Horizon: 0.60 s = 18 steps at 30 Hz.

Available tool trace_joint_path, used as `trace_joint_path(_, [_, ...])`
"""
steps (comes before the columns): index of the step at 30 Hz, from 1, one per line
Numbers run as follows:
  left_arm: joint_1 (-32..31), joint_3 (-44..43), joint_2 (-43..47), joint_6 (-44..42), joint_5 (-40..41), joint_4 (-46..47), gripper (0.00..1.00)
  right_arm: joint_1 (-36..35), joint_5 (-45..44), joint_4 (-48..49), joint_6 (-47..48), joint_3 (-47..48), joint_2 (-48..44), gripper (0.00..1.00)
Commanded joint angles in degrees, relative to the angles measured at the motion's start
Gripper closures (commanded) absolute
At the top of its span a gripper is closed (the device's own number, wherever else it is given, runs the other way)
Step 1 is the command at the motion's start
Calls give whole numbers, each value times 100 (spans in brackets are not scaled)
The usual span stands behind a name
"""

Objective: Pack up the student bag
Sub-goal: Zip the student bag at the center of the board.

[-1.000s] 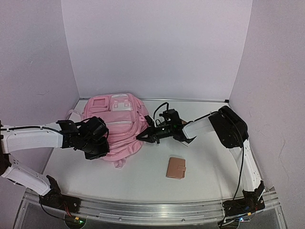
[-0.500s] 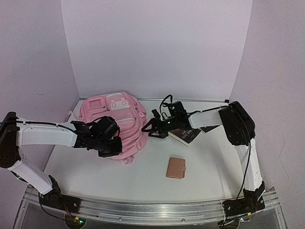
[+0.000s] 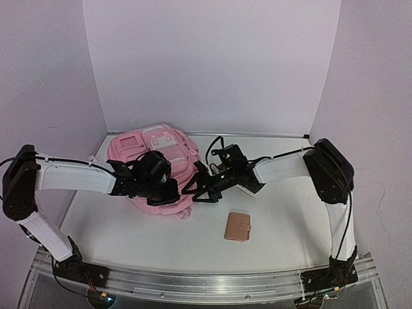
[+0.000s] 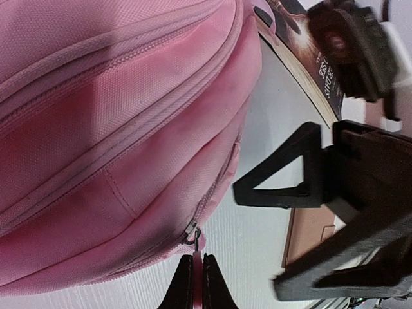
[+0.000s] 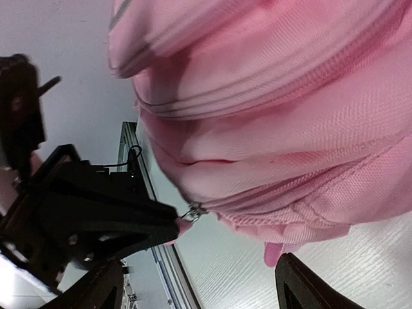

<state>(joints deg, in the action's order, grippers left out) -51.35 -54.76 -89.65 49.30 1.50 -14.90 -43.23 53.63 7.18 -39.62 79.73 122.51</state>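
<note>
White tabletop (image 3: pixel 129 238) under lilac walls: the student bag (image 3: pixel 153 144) lies back left, my left pincer (image 3: pixel 175 195) at its near edge, my right pincer (image 3: pixel 195 190) just beside, a brown wallet (image 3: pixel 237 226) nearer the front. From my left wrist, my fingers (image 4: pixel 185 283) are pinched shut on the bag's pink zip pull (image 4: pixel 199 243). From my right wrist, my fingers (image 5: pixel 309 286) stand wide apart, holding nothing, with the bag ahead.

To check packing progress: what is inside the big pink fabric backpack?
Its inside is hidden: the soft pink fabric backpack shows only outer fabric. The left claw pinches its zip pull.
</note>
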Motion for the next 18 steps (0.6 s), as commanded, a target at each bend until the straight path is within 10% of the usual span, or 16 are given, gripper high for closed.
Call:
trace_joint_path(1, [-9,-172,113,-119,-342,519,100,13,-253,114,-379,476,465,20])
trace_joint_path(7, [-61,4,188,-63,-381,566,100,8,-548,212,-664,861,738,33])
trace_joint_path(15, [-30,403,714,273,174,59,100,285,-609,174,-787,666,592,97])
trace_joint_path(18, [12,552,982,492,436,-334,100,465,-588,128,-655,492,439,100])
